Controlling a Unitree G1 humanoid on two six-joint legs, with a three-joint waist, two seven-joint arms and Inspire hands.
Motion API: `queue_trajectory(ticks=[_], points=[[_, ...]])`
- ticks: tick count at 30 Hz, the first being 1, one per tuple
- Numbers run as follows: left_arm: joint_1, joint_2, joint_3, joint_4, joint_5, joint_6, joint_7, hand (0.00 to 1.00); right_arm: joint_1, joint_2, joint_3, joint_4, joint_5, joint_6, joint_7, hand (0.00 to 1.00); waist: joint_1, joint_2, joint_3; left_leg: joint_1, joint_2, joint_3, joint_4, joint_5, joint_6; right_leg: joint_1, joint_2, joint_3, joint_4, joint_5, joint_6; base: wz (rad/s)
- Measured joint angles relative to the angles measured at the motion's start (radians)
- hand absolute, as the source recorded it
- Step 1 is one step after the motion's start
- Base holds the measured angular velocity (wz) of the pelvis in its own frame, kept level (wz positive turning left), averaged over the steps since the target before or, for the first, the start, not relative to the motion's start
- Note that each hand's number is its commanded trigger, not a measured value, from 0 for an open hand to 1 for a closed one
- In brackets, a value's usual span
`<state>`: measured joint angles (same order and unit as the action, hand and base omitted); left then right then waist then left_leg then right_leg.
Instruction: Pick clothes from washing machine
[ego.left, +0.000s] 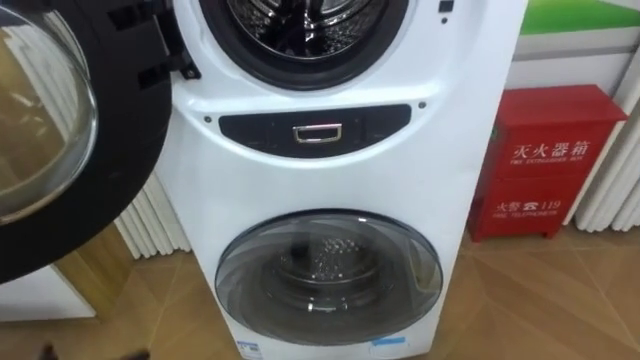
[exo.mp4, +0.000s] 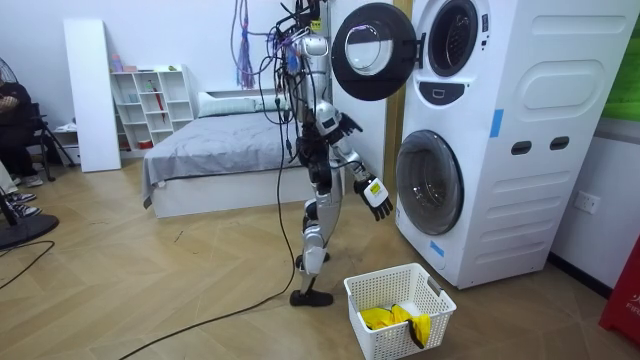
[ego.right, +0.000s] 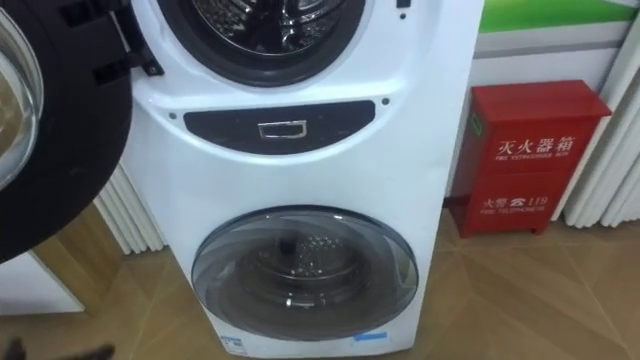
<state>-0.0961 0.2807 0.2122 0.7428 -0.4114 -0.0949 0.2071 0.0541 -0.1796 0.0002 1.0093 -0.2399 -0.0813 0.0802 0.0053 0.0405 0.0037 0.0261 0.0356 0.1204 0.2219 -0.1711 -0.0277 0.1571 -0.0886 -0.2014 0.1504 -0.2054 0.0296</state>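
The robot is standing before the stacked washer (ego.left: 330, 170), its upper door (ego.left: 120, 130) swinging wide open at 9 o'clock in the eye views and the lower door (ego.left: 330, 275) sitting closed at 6 o'clock. The visible part of the upper drum (ego.left: 300, 25), at 12 o'clock, is showing bare metal, with no cloth to be made out.

In the room view the clothes (exo.mp4: 393, 318) are lying as a yellow crumpled heap in the white basket (exo.mp4: 390, 271) on the floor, at 5 o'clock from the robot.

The right hand (exo.mp4: 378, 197) is hanging low toward the lower door, fingers relaxed and spread, holding nothing. The left hand (exo.mp4: 345, 125) is hovering higher, near the open door; whether it is wide or closed I cannot tell.

Judging by its look, the cloth is soft, light and limp, likely sagging and trailing when lifted. Pinching a raised fold at the top of the bundle seems the safest hold.

The heap is pointing no clear way. It is spreading roughly across the basket from 9 to 3 o'clock, without a firm long axis.
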Motion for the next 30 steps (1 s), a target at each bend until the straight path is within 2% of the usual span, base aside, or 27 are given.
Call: queue_trajectory(ticks=[2, 3, 4, 6, 12, 15, 17, 19, 24, 26, 30], points=[[-0.001, 0.003, -0.001, -0.156, 0.001, -0.002, 0.004, 0.00, 0.004, 0.000, 0.000, -0.008, -0.007, -0.006, 0.002, 0.00, 0.000, 0.004, -0.0015, -0.008, 0.000, -0.001, -0.001, 0.000, 0.000, -0.010, 0.001, 0.001, 0.000, 0.000, 0.000, 0.00], [-0.004, 0.005, -0.001, -0.185, 0.001, -0.007, 0.004, 0.00, 0.005, 0.000, -0.001, -0.009, -0.006, -0.007, 0.003, 0.00, -0.001, 0.006, -0.0027, -0.010, 0.000, -0.001, -0.002, 0.000, 0.000, -0.013, 0.001, 0.000, 0.000, 0.000, 0.000, 0.00], [-0.010, 0.006, -0.001, -0.197, -0.011, 0.006, 0.009, 0.00, 0.005, 0.000, -0.001, -0.009, -0.009, -0.008, 0.005, 0.00, -0.003, 0.010, -0.0042, -0.013, 0.000, 0.000, -0.003, 0.000, 0.000, -0.015, 0.000, 0.000, 0.000, 0.000, 0.000, 0.00], [-0.009, 0.006, -0.001, -0.218, -0.011, 0.011, 0.015, 0.00, 0.015, 0.002, -0.002, -0.009, -0.027, -0.013, 0.011, 0.00, -0.003, 0.008, -0.0034, -0.018, 0.000, -0.008, -0.002, 0.000, 0.000, -0.018, 0.001, -0.004, 0.000, 0.000, 0.000, 0.09], [-0.010, 0.006, -0.008, -0.291, -0.019, 0.072, 0.042, 0.00, 0.017, 0.005, -0.016, -0.013, -0.040, -0.013, 0.030, 0.00, -0.001, 0.006, -0.0041, -0.037, -0.002, -0.027, 0.001, 0.000, 0.000, -0.024, 0.001, -0.011, 0.001, 0.001, 0.000, 0.10], [-0.011, 0.006, -0.011, -0.354, -0.016, 0.140, 0.051, 0.00, 0.024, 0.007, -0.025, -0.021, -0.042, -0.011, 0.034, 0.00, 0.005, 0.005, -0.0040, -0.045, -0.005, -0.043, 0.000, 0.000, 0.000, -0.029, 0.002, 0.005, 0.001, 0.001, 0.000, 0.15], [-0.011, 0.006, -0.013, -0.406, -0.006, 0.198, 0.058, 0.00, 0.030, 0.009, -0.025, -0.029, -0.047, -0.008, 0.039, 0.00, 0.019, 0.004, -0.0034, -0.049, -0.005, -0.051, 0.001, 0.000, 0.000, -0.034, 0.002, 0.005, 0.000, 0.001, 0.000, 0.03], [-0.011, 0.010, -0.027, -0.438, -0.001, 0.236, 0.067, 0.00, 0.045, 0.010, -0.026, -0.040, -0.069, -0.006, 0.042, 0.00, 0.029, 0.003, -0.0026, -0.050, -0.007, -0.055, 0.000, 0.000, 0.000, -0.033, 0.002, 0.006, 0.000, 0.001, 0.000, 0.08], [-0.011, 0.010, -0.044, -0.494, 0.032, 0.274, 0.089, 0.00, 0.076, 0.028, -0.054, -0.078, -0.113, -0.004, 0.043, 0.00, 0.045, -0.005, 0.0011, -0.063, -0.010, -0.069, 0.000, 0.000, 0.000, -0.039, 0.003, 0.006, 0.000, 0.001, 0.000, 0.09], [-0.011, 0.013, -0.056, -0.535, 0.032, 0.317, 0.098, 0.00, 0.081, 0.031, -0.072, -0.098, -0.122, -0.005, 0.044, 0.00, 0.056, -0.007, 0.0018, -0.066, -0.011, -0.082, -0.001, 0.000, 0.000, -0.042, 0.002, 0.005, 0.000, 0.003, 0.001, 0.03], [-0.011, 0.016, -0.091, -0.571, 0.034, 0.321, 0.117, 0.00, 0.067, 0.033, -0.073, -0.078, -0.122, -0.006, 0.045, 0.00, 0.060, -0.019, 0.0101, -0.068, -0.013, -0.104, -0.001, 0.000, 0.000, -0.036, 0.004, 0.008, 0.002, 0.003, 0.001, 0.17]])
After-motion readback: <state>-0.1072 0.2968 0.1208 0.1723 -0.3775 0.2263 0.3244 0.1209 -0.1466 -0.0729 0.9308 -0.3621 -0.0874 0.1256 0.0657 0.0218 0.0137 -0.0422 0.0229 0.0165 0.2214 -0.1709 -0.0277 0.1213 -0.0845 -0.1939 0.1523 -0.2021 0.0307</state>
